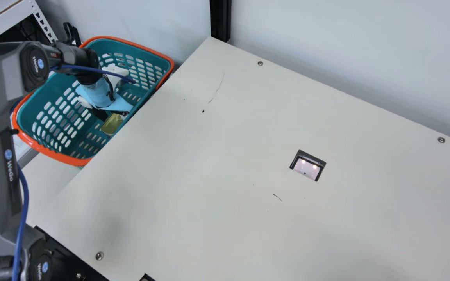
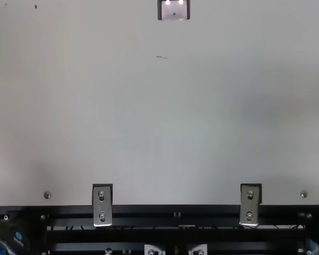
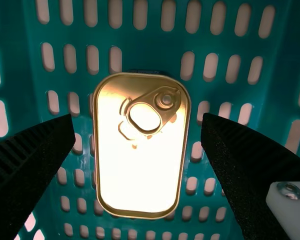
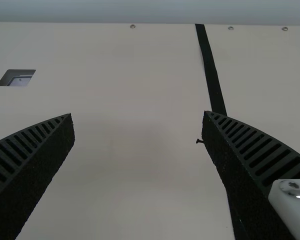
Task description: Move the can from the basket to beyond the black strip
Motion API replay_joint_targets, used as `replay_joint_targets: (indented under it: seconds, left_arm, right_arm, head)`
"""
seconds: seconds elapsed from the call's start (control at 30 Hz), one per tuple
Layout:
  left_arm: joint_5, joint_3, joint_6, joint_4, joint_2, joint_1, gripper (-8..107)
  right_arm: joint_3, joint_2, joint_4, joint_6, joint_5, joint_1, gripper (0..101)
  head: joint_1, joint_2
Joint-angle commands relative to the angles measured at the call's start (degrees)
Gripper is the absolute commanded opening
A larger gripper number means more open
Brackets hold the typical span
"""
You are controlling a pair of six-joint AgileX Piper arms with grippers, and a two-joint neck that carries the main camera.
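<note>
At your left is the teal plastic basket with an orange rim (image 1: 49, 153). Your left gripper (image 1: 111, 114) is down inside it, jaws spread, with the rectangular gold pull-tab can (image 1: 111, 124) between them in the wrist view, held by neither. Farther right, the cream table (image 1: 193, 168) has a rectangular cutout (image 1: 307, 167). Your right gripper (image 4: 138, 116) has its jaws wide apart, and the black strip (image 4: 212, 72) runs along the tabletop in its wrist view.

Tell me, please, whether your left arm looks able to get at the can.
Likely yes: in the basket, the left tool is open above the can, and nothing visible lies between them.
</note>
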Motion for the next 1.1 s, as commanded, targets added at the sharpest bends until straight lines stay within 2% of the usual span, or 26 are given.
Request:
replay_joint_targets:
  seconds: [0.0, 0.23, 0.4, 0.83, 1.07]
  left_arm:
    - [0.08, -0.40, 0.89, -0.54, 0.51, 0.12, 10]
    - [-1.51, 0.55, 3.24, -3.54, 0.32, 0.58, 10]
    - [-3.62, 3.84, 5.72, -7.90, -4.17, 1.31, 10]
    - [-9.70, 15.76, 12.22, -20.60, -25.38, 2.91, 10]
    - [-11.08, 20.43, 9.86, -22.04, -37.59, 2.13, 10]
  right_arm:
    - [0.00, 0.00, 0.00, 0.00, 0.00, 0.00, 101]
    - [0.00, 0.00, 0.00, 0.00, 0.00, 0.00, 101]
    - [0.00, 0.00, 0.00, 0.00, 0.00, 0.00, 101]
    - [0.00, 0.00, 0.00, 0.00, 0.00, 0.00, 101]
    - [0.00, 0.00, 0.00, 0.00, 0.00, 0.00, 101]
  head:
    - [-1.79, 1.15]
    - [-1.79, 1.15]
    - [-1.79, 1.15]
    - [-1.79, 1.15]
    - [-1.79, 1.15]
